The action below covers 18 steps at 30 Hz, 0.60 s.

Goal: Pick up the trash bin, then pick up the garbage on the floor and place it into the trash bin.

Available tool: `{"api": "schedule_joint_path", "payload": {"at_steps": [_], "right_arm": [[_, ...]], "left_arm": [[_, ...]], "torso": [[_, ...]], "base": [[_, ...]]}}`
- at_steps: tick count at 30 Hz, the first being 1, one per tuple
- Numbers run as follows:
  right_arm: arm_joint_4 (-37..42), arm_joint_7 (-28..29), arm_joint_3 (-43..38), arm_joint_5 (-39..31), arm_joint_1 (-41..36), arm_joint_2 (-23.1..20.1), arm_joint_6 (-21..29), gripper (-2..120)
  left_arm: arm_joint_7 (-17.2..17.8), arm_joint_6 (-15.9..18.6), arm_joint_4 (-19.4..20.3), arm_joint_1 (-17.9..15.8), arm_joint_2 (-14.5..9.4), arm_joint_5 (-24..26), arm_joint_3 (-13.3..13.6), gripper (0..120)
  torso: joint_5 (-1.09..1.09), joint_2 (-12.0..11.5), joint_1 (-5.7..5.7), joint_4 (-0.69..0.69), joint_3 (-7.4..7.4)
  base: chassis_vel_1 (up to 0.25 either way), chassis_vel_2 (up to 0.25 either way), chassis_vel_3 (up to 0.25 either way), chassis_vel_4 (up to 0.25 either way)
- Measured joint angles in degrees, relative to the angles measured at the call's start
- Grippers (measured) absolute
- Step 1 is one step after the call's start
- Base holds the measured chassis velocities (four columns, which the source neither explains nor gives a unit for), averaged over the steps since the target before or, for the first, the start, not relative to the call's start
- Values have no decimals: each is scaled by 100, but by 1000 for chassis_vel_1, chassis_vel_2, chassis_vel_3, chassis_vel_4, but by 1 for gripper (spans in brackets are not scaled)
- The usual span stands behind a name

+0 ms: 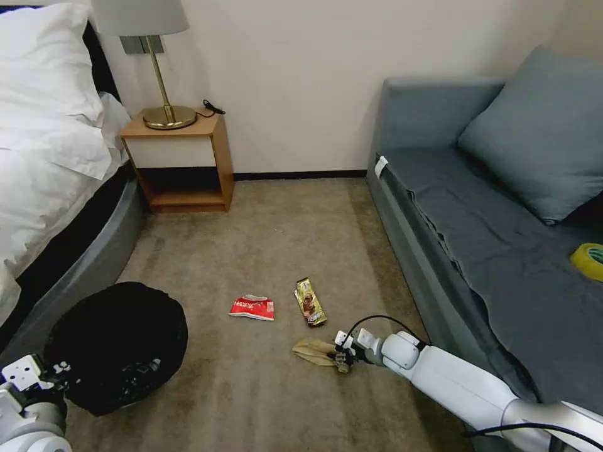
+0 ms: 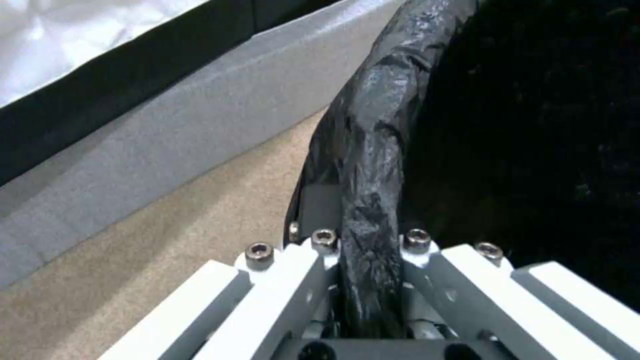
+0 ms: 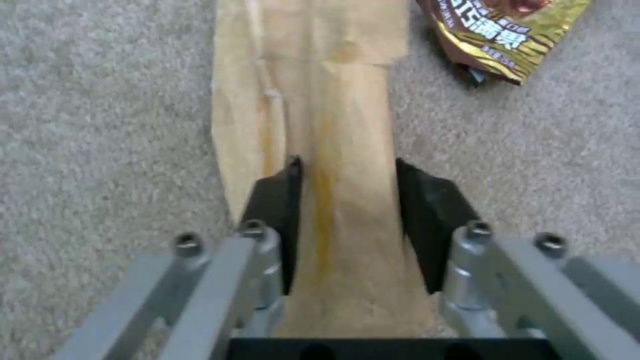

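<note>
The trash bin (image 1: 119, 339), lined with a black bag, sits low at my left beside the bed. My left gripper (image 1: 61, 369) is shut on its bag-covered rim (image 2: 373, 150), one finger inside and one outside. The garbage lies on the carpet: a red wrapper (image 1: 252, 307), a gold-brown snack wrapper (image 1: 310, 302) and a tan paper bag (image 1: 314, 350). My right gripper (image 1: 342, 359) is down on the near end of the paper bag (image 3: 320, 75), open, its black pads (image 3: 280, 210) standing on either side of a strip of the bag. The snack wrapper (image 3: 507, 35) lies just beyond.
The bed (image 1: 50, 157) runs along the left, with a wooden nightstand (image 1: 182, 163) and lamp against the back wall. A grey sofa (image 1: 502, 251) fills the right side, close to my right arm, with a yellow tape roll (image 1: 589, 258) on its seat. Open carpet lies between them.
</note>
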<state>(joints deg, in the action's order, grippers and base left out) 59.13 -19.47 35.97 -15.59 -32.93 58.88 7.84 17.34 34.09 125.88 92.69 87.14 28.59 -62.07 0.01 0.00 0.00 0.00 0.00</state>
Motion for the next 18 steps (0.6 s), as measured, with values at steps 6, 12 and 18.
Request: {"api": "schedule_joint_path", "payload": {"at_steps": [6,12,18], "right_arm": [[58,45,6,-14,-22,-68,-97,13],[460,207,-30,-411,-42,-226,-125,0],[1683,515,-347,-1152,-27,-454,-45,0]], "left_arm": [[1,-3,-23,-28,-8,-16,18,2],[1,-3,-25,-50,-13,-21,49,2],[1,0,-25,-50,-13,-60,165,2]], "torso": [[-1,0,0,0,0],[-1,0,0,-1,0],[-2,0,0,-1,0]], "base": [[0,0,0,0],[0,0,0,0],[0,0,0,0]]}}
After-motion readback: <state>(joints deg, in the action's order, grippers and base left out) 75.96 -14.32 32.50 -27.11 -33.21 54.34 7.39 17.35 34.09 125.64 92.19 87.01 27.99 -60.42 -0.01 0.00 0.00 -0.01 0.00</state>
